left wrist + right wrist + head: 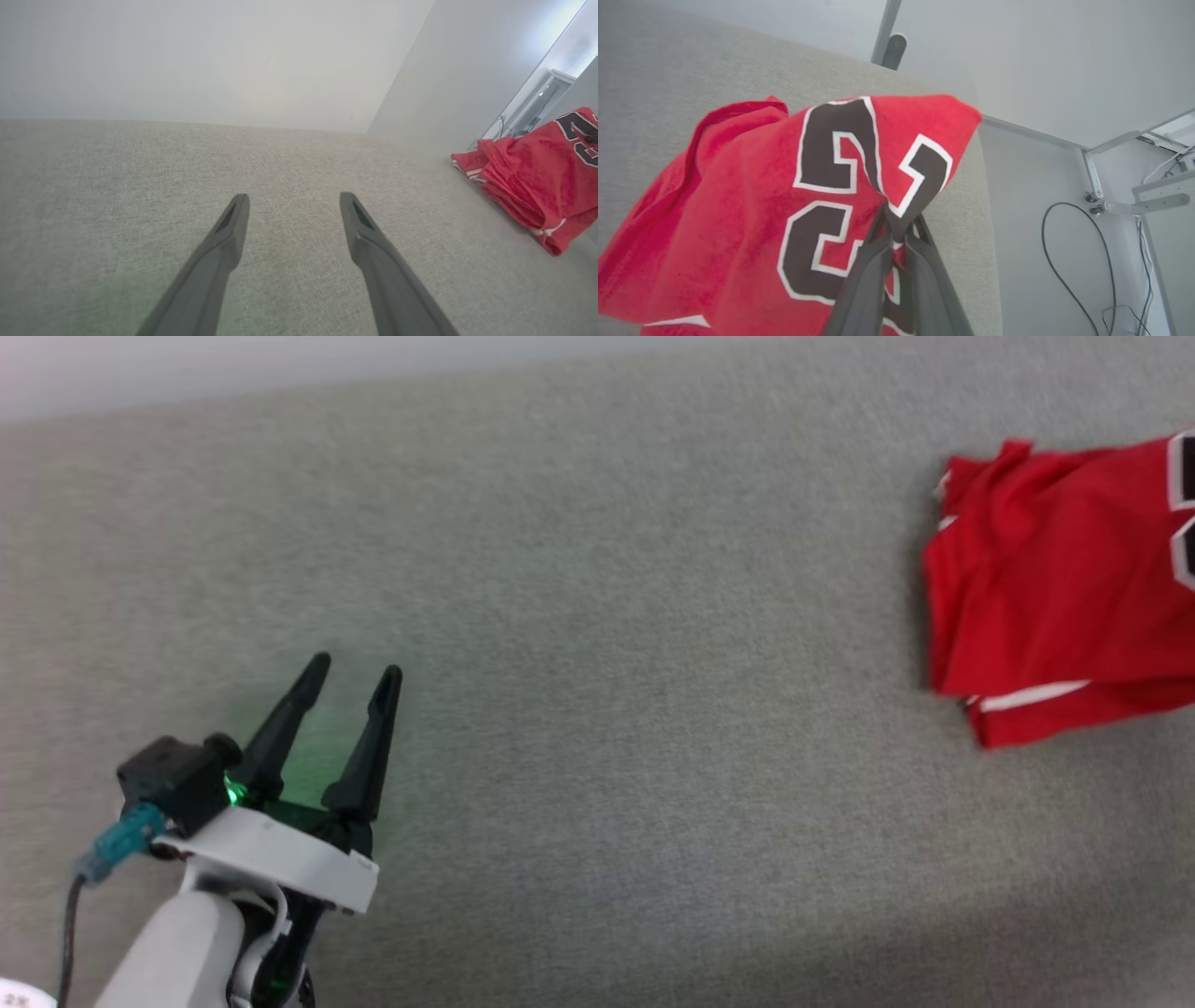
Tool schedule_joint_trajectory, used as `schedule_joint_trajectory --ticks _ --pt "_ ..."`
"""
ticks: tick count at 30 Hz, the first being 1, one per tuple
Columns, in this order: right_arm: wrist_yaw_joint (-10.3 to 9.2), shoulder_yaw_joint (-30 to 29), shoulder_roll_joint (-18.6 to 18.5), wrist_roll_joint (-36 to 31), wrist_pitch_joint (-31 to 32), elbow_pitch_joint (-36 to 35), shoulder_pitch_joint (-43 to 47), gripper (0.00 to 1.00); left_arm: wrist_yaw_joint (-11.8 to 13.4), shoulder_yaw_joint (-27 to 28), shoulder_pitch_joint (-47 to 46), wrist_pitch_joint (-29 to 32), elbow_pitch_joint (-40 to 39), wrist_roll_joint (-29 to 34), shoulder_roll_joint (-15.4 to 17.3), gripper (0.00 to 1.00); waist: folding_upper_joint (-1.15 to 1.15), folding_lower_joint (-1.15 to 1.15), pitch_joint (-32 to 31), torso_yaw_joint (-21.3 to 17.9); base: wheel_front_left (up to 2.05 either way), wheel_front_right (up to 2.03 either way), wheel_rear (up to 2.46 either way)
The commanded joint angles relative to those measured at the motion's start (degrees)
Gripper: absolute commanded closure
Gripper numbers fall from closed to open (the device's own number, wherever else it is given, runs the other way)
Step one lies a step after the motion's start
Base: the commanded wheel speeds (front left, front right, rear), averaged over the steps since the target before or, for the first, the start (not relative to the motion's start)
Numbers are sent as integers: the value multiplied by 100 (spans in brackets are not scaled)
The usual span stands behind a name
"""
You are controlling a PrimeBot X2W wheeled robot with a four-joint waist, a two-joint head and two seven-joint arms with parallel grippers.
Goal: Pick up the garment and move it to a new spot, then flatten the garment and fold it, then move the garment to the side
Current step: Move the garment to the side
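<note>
The garment (pixel 1046 588) is a red jersey with white trim and black-and-white lettering, bunched at the right edge of the grey fabric surface in the head view. The left wrist view has the garment (pixel 537 182) far to the right. My right gripper (pixel 896 224) is shut on a pinched fold of the garment (pixel 738 210) right at the lettering, and the cloth rises to the fingers. My left gripper (pixel 355 677) stands open at the lower left, far from the jersey, nothing between its fingers (pixel 233 224).
The grey fabric surface (pixel 607 663) spreads wide between the left gripper and the jersey. A pale wall runs along its far edge. In the right wrist view, the surface's edge drops to a floor with a black cable (pixel 1069 261) and a metal frame (pixel 1148 200).
</note>
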Motion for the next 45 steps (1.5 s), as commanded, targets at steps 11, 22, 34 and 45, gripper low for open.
schedule_joint_trajectory --ticks 11,22,34,45 --pt "-8 521 -275 -558 -1235 1355 -895 100 -18 -83 -352 142 -182 89 215 0 0 0 830 -334 0 0 0" --pt "-8 663 55 -1110 -1959 2641 -1452 100 -6 -91 -413 204 -194 69 316 0 0 0 1096 -347 0 0 0" --pt "-8 682 335 -1315 -2706 3673 -1798 100 -2 -121 -447 226 -156 -5 368 0 0 0 1129 -232 0 0 0" --pt "-8 548 297 -1618 -3166 4503 -2070 51 -8 -290 -460 139 -34 -67 249 0 0 0 951 44 0 0 0"
